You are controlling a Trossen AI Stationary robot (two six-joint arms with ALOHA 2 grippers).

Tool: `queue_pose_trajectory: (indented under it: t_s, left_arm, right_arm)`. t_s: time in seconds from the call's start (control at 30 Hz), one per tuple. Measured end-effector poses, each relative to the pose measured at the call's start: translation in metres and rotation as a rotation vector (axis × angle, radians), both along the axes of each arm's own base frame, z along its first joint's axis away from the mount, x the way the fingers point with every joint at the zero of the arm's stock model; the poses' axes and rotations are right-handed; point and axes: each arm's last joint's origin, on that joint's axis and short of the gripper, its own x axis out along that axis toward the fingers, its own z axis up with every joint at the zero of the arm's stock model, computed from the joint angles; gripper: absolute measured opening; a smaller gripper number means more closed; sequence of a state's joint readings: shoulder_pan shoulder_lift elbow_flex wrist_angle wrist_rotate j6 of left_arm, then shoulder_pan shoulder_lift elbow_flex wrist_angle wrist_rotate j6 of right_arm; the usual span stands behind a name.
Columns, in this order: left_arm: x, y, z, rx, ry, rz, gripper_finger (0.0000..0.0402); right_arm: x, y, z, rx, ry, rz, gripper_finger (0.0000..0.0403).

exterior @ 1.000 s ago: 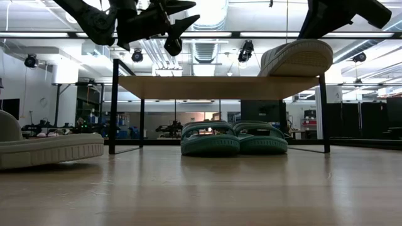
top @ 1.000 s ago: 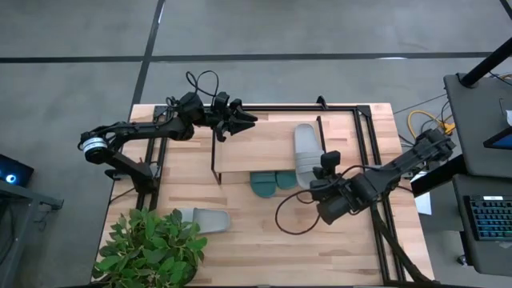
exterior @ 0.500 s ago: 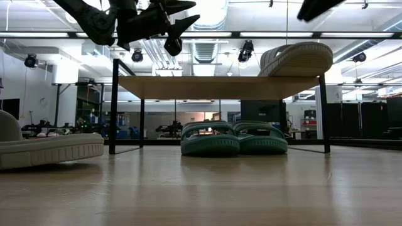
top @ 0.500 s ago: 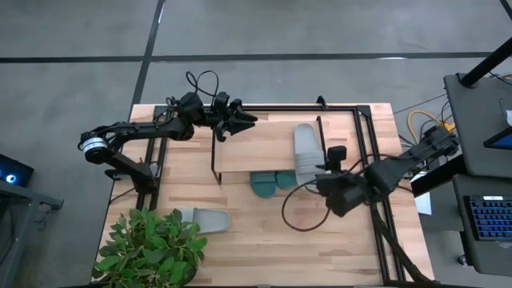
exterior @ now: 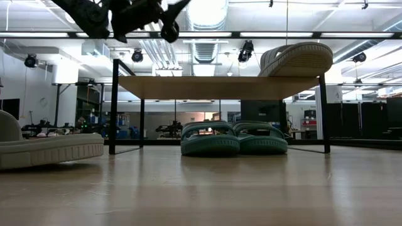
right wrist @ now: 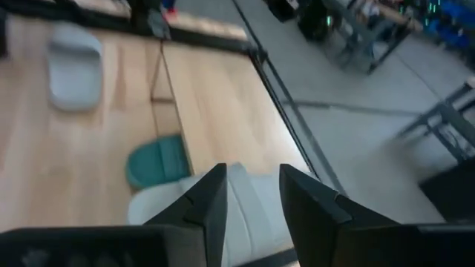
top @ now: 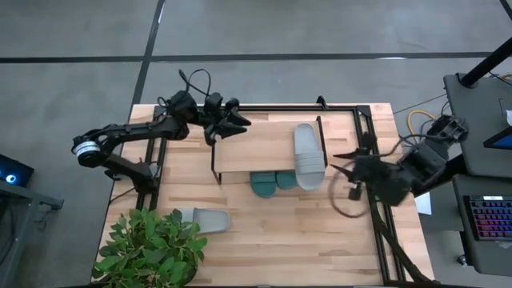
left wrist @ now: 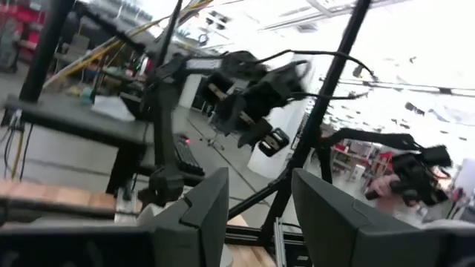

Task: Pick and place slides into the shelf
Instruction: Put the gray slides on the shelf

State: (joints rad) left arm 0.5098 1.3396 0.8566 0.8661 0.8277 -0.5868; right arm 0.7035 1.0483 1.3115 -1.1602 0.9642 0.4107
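Three slides are already at the shelf (top: pixel 264 140): two teal slides (exterior: pixel 232 139) sit side by side under its top board, and one grey slide (top: pixel 308 156) lies on top of the board at its right end, so that pair can be kept together up there. The other grey slide (top: pixel 204 218) lies on the table (top: pixel 320 240) beside the plant (top: pixel 148 252), well apart from both grippers, and judging by this it is the one left to fetch.

The right gripper (top: pixel 352 164) hangs just beside the shelved grey slide, off the shelf's right end, fingers spread and empty, its arm reaching in from the table's right edge. The left gripper (top: pixel 232 124) hovers above the shelf's far left corner, fingers parted and holding nothing, its arm stretched along the table's far side.
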Motion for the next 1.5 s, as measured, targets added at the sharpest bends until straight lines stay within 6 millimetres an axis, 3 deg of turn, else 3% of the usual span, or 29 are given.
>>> queue_pose_trajectory:
  t_s: [0.17,0.33,0.5,0.67,0.8,1.1,1.5]
  left_arm:
    - [-0.017,-0.010,0.016,0.061,-0.017,0.016,0.0133]
    - [-0.043,-0.023,0.034,0.195,-0.045,0.072,0.0133]
    - [-0.070,-0.036,0.043,0.354,-0.028,0.215,0.0133]
    - [-0.094,-0.044,0.042,0.361,0.096,0.403,0.0133]
    - [-0.109,-0.051,0.037,0.297,0.201,0.435,0.0133]
    - [-0.132,-0.064,0.028,-0.018,0.385,0.389,0.0133]
    - [-0.153,-0.075,0.010,-0.366,0.645,0.403,0.0132]
  right_arm:
    - [-0.016,0.008,-0.007,0.003,-0.095,0.058,0.0115]
    - [-0.019,0.013,-0.018,-0.035,-0.110,0.065,0.0113]
    - [-0.018,0.014,-0.029,-0.066,-0.093,0.060,0.0112]
    - [-0.017,0.015,-0.035,-0.080,-0.099,0.048,0.0112]
    - [-0.016,0.015,-0.039,-0.099,-0.091,0.046,0.0112]
    - [-0.016,0.015,-0.043,-0.133,-0.080,0.045,0.0112]
    - [-0.016,0.015,-0.044,-0.138,-0.077,0.045,0.0111]
